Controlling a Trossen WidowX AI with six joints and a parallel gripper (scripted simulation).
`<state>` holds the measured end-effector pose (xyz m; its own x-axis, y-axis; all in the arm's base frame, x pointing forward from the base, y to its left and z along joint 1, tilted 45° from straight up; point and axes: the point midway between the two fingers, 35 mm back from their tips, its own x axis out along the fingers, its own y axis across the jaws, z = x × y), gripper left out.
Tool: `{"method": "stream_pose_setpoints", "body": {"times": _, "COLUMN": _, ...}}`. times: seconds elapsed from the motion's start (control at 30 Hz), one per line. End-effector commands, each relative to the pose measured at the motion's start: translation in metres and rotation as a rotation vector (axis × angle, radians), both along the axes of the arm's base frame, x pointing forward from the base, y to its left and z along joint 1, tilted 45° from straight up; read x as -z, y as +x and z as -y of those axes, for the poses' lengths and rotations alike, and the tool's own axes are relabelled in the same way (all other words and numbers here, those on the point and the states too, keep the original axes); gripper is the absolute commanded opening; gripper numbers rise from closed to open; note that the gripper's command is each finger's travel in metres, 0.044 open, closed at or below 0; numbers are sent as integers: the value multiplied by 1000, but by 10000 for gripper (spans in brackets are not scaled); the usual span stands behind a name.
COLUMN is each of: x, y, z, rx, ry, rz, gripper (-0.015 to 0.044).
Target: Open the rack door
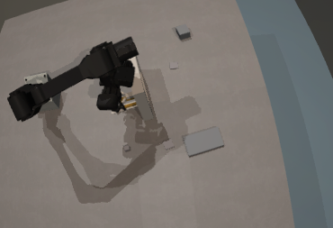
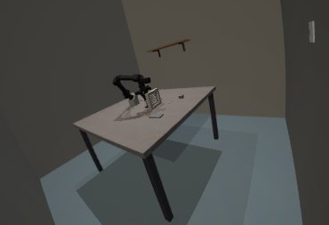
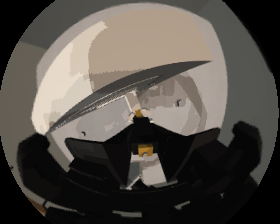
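The rack [image 1: 144, 104] [image 2: 154, 99] [image 3: 150, 42] stands upright on the table, its broad pale top edge slanting across the wrist view. My gripper [image 1: 125, 104] [image 3: 141, 126] is at the rack's near side, shut on the orange-yellow handle [image 1: 130, 104] [image 3: 145, 150]. The black fingers stand close together around the handle and hide part of it. In the wrist view the gripper sits at a slant to the rack's top edge. The door appears in line with the frame, with no wide gap, but its face is steeply foreshortened. The handle's exact turn cannot be told.
A grey slab [image 1: 203, 141] [image 2: 156, 116] lies beyond the rack. A small grey box [image 1: 183, 31] [image 2: 180, 96] and a small tile [image 1: 174, 65] lie toward the back. Another tile [image 1: 168, 144] and a little cube [image 1: 126, 147] lie near the rack's front end. The upper arm hangs over the rack's far end.
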<state>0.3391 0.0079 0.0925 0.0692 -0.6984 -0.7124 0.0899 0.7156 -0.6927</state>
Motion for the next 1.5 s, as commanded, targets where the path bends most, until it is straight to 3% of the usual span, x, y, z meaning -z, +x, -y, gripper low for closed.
{"method": "stream_pose_setpoints", "body": {"times": 0.0, "x": 0, "y": 0, "z": 0, "rx": 115, "ry": 9, "rz": 114, "gripper": 19}}
{"method": "stream_pose_setpoints", "body": {"times": 0.97, "x": 0, "y": 0, "z": 0, "rx": 1126, "ry": 108, "rz": 1107, "gripper": 19}}
{"method": "stream_pose_setpoints", "body": {"times": 1.3, "x": 0, "y": 0, "z": 0, "rx": 1149, "ry": 110, "rz": 1130, "gripper": 19}}
{"method": "stream_pose_setpoints", "body": {"times": 1.47, "x": 0, "y": 0, "z": 0, "rx": 1149, "ry": 110, "rz": 1130, "gripper": 150}}
